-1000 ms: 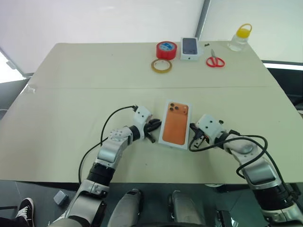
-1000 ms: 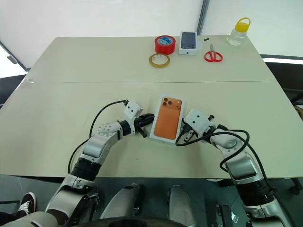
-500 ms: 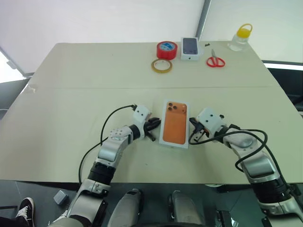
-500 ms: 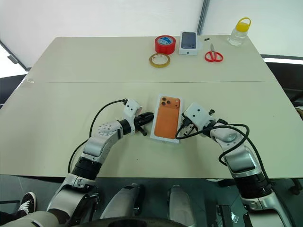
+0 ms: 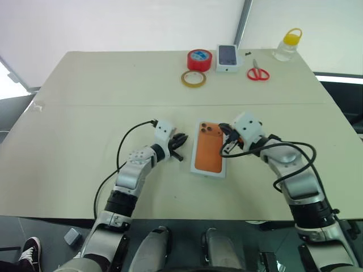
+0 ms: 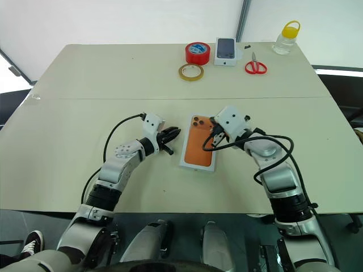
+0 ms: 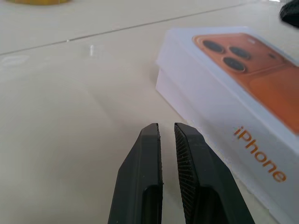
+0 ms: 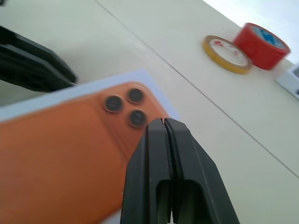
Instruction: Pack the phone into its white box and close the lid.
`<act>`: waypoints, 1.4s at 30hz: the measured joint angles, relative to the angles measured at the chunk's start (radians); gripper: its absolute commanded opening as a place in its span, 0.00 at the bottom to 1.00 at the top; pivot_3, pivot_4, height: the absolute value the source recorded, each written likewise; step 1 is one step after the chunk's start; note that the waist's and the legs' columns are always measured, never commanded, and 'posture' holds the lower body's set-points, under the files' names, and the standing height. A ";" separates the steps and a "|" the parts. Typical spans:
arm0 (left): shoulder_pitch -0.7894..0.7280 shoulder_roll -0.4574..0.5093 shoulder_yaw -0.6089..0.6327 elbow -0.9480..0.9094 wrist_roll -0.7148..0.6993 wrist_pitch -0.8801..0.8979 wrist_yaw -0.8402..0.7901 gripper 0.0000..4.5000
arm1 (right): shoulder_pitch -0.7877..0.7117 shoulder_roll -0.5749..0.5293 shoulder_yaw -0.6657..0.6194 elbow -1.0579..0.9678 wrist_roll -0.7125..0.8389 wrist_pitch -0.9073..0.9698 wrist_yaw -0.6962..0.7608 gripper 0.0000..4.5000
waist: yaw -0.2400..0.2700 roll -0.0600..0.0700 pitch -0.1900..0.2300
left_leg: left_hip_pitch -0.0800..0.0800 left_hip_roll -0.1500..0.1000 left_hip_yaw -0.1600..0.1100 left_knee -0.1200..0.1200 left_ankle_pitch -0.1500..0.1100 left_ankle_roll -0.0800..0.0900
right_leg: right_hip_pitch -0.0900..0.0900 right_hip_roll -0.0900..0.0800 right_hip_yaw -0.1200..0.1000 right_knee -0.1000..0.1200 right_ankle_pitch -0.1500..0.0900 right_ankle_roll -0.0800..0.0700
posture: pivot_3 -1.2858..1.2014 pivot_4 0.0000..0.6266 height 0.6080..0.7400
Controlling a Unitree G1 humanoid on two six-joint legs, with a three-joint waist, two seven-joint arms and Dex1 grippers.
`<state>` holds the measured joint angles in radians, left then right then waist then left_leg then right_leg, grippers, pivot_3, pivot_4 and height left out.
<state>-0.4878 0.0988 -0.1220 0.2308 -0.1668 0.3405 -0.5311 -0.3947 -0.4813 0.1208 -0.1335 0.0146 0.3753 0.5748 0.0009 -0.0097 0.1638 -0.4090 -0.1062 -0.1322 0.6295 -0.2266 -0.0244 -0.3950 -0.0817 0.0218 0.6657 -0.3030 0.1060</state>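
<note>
Right gripper (image 6: 212, 129) is pinched shut, empty, over the top corner of the closed box's lid; left gripper (image 6: 171, 135) is nearly closed, empty, just beside the white box (image 5: 199, 171), mid-desk toward the near edge. Box looks rigid and slick, so I'd grab the long edges.

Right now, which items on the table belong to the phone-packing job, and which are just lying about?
Job: the white box with the orange phone pictured on its lid.

Lying about: red tape roll; yellow tape ring; small white box; scissors; yellow-capped bottle.
</note>
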 measured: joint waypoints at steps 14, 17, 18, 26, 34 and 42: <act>0.015 0.013 -0.013 -0.021 0.002 0.007 -0.005 0.13 | -0.136 0.073 0.141 0.268 -0.157 -0.104 -0.057 0.01 | -0.016 0.000 -0.002 | 0.001 0.000 0.000 0.000 0.001 -0.002 | 0.000 0.000 0.000 0.001 0.000 0.000 | 0.52 0.24 1.00; 0.015 0.006 -0.013 -0.031 -0.001 0.006 -0.005 0.13 | -0.124 0.073 0.128 0.247 -0.145 -0.096 -0.049 0.01 | -0.015 0.000 -0.002 | 0.001 0.000 0.000 0.000 0.001 -0.002 | 0.000 0.000 0.000 0.001 0.000 0.000 | 0.52 0.24 1.00; 0.013 -0.002 -0.010 -0.041 -0.011 0.010 -0.004 0.13 | -0.118 0.072 0.117 0.241 -0.132 -0.092 -0.041 0.01 | -0.015 0.000 -0.002 | 0.000 0.000 0.000 0.000 0.001 -0.002 | 0.000 0.000 0.000 0.001 0.000 0.000 | 0.52 0.24 1.00; -0.039 -0.013 -0.015 -0.166 -0.119 0.109 -0.092 0.13 | -0.100 0.008 0.008 0.194 -0.053 -0.042 0.014 0.01 | -0.018 -0.001 -0.002 | 0.000 0.000 0.000 0.000 0.001 -0.002 | 0.000 0.000 0.000 0.001 0.000 0.000 | 0.52 0.24 1.00; 0.013 0.131 -0.132 -0.230 -0.151 0.173 -0.291 0.13 | -0.087 0.016 -0.024 0.181 -0.008 -0.019 0.051 0.01 | -0.021 0.000 -0.002 | 0.000 0.001 0.000 -0.001 0.001 -0.002 | -0.001 0.001 0.001 0.002 0.000 0.000 | 0.52 0.24 1.00; 0.025 0.188 -0.219 -0.163 -0.013 -0.007 -0.302 0.13 | -0.061 -0.005 0.079 0.176 -0.080 -0.057 0.068 0.01 | -0.013 0.000 -0.004 | 0.003 0.000 0.000 -0.001 0.001 -0.001 | 0.004 0.000 0.000 0.000 0.000 0.000 | 0.52 0.24 1.00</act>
<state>-0.4629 0.2866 -0.3412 0.0681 -0.1795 0.3333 -0.8336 -0.4558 -0.4861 0.1994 0.0421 -0.0656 0.3188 0.6433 -0.0122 -0.0094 0.1596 -0.4056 -0.1061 -0.1323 0.6289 -0.2259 -0.0255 -0.3912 -0.0817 0.0221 0.6654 -0.3030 0.1057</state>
